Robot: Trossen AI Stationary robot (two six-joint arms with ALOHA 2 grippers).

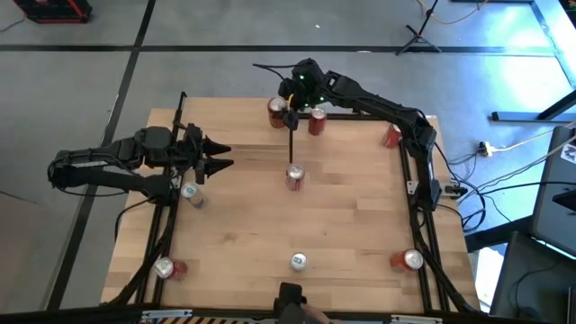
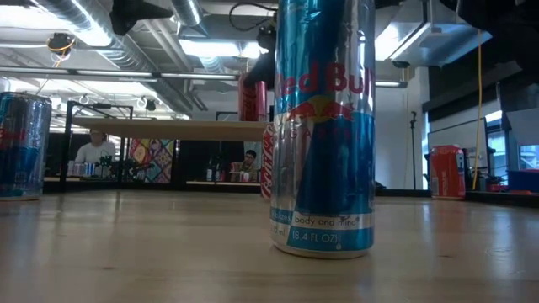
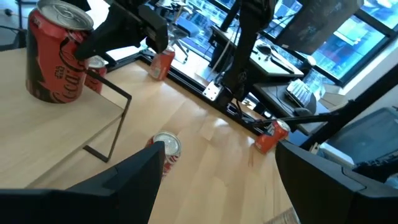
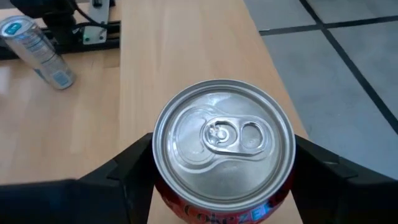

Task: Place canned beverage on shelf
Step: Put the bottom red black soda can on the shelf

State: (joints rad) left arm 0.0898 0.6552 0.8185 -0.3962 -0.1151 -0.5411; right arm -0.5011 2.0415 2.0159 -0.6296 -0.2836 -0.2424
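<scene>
A red can (image 3: 55,57) stands upright at the right end of the shelf (image 3: 43,124), a light wooden board on thin black posts (image 3: 118,121) at the table's far edge. My right gripper (image 1: 286,108) reaches in from the right and is shut on this can (image 4: 224,140). In the low view the can (image 2: 253,97) reaches down to the board (image 2: 168,129). My left gripper (image 1: 230,156) hovers open at the table's left, by the shelf's near side, with nothing between its fingers (image 3: 143,168). My right gripper pinches the can's upper wall (image 4: 163,186), just below the rim, between its two fingers (image 4: 134,168), one on each side. The fingers slant down at it from the table's right. The can stays upright, its base at the shelf board; whether it rests there I cannot tell.
Several other cans stand about the table: red ones in front of the shelf's right end (image 1: 294,177), beside it (image 1: 317,121), at the far right (image 1: 391,135) and near right (image 1: 408,261), and a tall blue one (image 2: 324,126) at the near edge. The table's middle is bare wood (image 1: 351,207).
</scene>
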